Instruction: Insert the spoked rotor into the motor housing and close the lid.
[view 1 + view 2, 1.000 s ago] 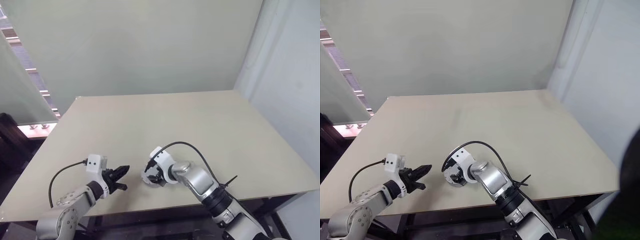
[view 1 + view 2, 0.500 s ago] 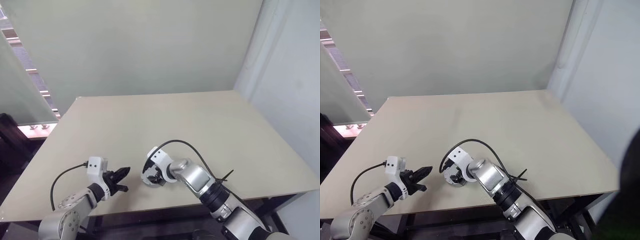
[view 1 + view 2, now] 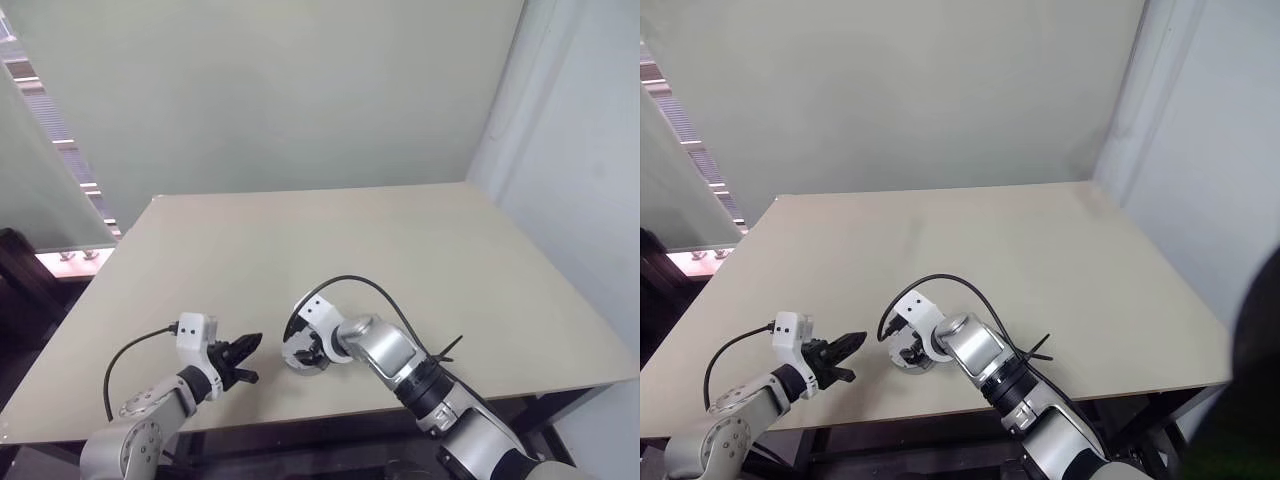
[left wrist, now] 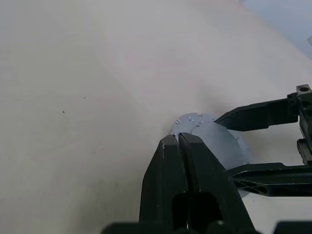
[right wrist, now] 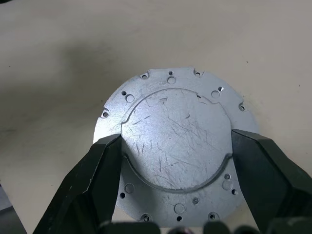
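Near the table's (image 3: 420,240) front edge, left gripper (image 3: 243,360) idles, jaws pressed together. At its 3 o'clock, right gripper (image 5: 170,161) has jaws spread across a flat grey scratched disc, apparently the lid (image 5: 173,146), on the table. Judgement: assembly near closing; seating unconfirmed, rotor and housing unseen.

Scratched dull-grey metal disc (image 5: 173,151), matt black plastic tool fingers (image 5: 85,185), smooth matt beige table (image 3: 400,240)
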You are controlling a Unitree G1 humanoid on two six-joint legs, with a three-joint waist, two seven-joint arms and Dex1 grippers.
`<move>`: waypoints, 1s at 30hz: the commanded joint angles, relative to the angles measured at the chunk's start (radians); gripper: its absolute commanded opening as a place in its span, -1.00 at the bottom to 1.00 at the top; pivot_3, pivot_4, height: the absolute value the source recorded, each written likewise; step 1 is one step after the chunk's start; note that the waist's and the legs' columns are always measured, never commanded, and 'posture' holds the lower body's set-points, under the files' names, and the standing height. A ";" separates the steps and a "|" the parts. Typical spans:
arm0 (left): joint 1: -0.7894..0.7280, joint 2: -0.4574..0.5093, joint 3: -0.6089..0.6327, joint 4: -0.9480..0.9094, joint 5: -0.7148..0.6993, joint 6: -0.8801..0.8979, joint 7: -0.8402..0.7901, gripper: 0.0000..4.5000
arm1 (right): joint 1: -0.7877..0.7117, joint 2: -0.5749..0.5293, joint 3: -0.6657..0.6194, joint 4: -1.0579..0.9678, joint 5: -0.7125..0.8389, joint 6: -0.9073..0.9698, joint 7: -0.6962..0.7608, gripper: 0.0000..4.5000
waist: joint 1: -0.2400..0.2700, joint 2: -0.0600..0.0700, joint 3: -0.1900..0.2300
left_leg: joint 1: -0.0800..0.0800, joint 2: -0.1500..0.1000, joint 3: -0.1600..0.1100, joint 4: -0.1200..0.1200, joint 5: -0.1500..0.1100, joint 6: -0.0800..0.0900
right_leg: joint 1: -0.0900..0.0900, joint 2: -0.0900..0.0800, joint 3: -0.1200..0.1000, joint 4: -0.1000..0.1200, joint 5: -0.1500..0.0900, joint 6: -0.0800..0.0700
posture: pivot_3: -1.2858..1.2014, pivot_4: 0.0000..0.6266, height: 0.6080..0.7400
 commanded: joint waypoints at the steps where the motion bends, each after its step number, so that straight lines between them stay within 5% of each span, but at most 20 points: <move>1: -0.025 0.000 -0.005 -0.003 0.005 -0.021 -0.008 -1.00 | 0.005 -0.027 0.038 0.051 -0.029 0.020 0.002 0.43 | 0.000 0.000 0.000 | 0.000 0.000 0.000 0.000 0.000 0.000 | 0.000 0.000 0.000 0.000 0.000 0.000 | 0.03 -1.00 1.00; 30: -0.140 -0.008 -0.132 0.139 0.109 -0.035 -0.039 -1.00 | -0.024 -0.083 0.064 0.055 -0.034 0.034 0.058 0.43 | 0.001 0.000 -0.001 | -0.001 -0.002 -0.001 -0.003 0.000 0.000 | 0.000 -0.001 0.000 -0.003 0.000 0.000 | 0.03 -1.00 1.00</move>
